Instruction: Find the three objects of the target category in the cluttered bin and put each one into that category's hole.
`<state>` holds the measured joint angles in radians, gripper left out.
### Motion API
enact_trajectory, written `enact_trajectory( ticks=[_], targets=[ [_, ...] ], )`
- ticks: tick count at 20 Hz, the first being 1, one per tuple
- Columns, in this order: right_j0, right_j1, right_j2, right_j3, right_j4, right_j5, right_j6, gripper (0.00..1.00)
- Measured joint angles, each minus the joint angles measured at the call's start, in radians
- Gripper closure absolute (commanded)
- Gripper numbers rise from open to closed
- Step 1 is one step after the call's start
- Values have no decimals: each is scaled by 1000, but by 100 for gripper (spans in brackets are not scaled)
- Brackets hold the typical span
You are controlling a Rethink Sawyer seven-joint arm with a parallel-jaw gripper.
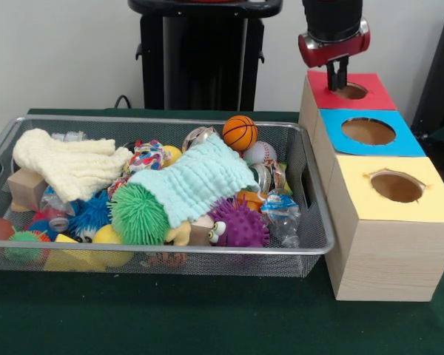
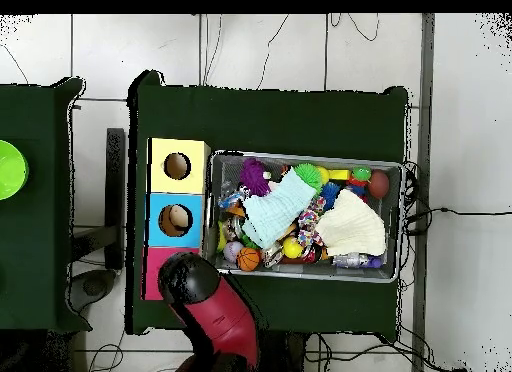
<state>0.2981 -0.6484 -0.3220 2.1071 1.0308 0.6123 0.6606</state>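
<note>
Silver wire-mesh bin [image 1: 311, 244] sits mid-table; pale wooden three-hole box [image 1: 385, 259] just beside its right end, front view. Gripper [image 1: 339, 80] over the far red-topped round hole [image 1: 351, 92].

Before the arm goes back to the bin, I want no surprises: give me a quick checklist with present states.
1. gripper over the red hole: ok.
2. Gripper empty: looks so, nothing seen between its tips; ok.
3. Red hole unblocked: ok.
4. bin beside the boxes, rim clear: ok.
5. Plush animal in plain sight: cannot tell; aqua cloth and cream cloth cover much.
6. Gripper open: no, closed.
</note>
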Motion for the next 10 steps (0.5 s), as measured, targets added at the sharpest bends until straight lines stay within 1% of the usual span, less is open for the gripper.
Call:
enact_trajectory(
  ticks=[5, 10],
  targets=[
    [-43, 0, -29, -66, -118, 4, 91, 100],
    [-90, 0, -36, -112, -185, 6, 128, 100]
  ],
)
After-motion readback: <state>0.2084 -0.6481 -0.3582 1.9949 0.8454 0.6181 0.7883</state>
